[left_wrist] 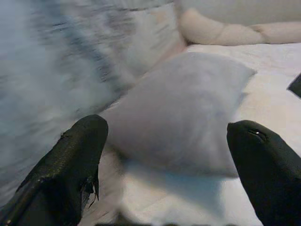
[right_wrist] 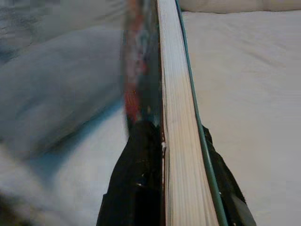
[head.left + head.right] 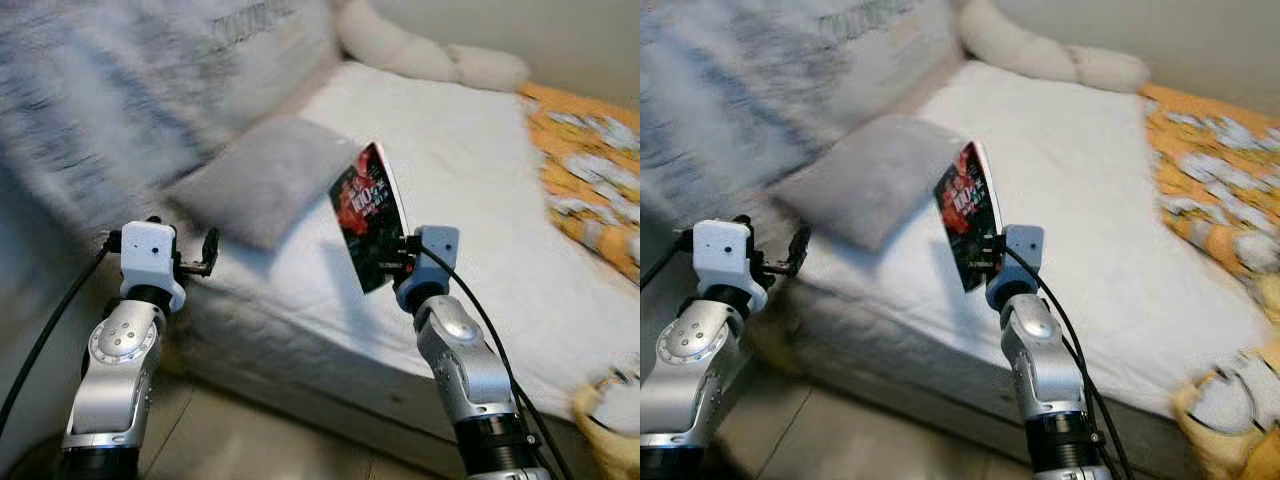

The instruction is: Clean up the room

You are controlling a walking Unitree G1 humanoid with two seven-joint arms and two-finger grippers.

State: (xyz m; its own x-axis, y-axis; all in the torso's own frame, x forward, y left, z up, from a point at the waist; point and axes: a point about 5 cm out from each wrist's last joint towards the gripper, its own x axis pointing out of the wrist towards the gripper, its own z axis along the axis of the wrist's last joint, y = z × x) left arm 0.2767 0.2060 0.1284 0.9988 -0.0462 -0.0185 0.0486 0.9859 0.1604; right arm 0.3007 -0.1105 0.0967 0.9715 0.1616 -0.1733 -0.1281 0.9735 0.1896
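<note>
Book [image 3: 368,214] clamped upright in right gripper [image 3: 392,262] (above bed [image 3: 470,170]).

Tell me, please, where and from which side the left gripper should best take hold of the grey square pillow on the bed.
Grip the grey soft square pillow at its near corner, which lies just inside the white mattress edge, coming from the front. The open left gripper already faces that thin corner; probably its fingers fit around it.

Glossy-covered paper book [image 3: 368,215], soft cloth pillow [image 3: 262,178]
</note>
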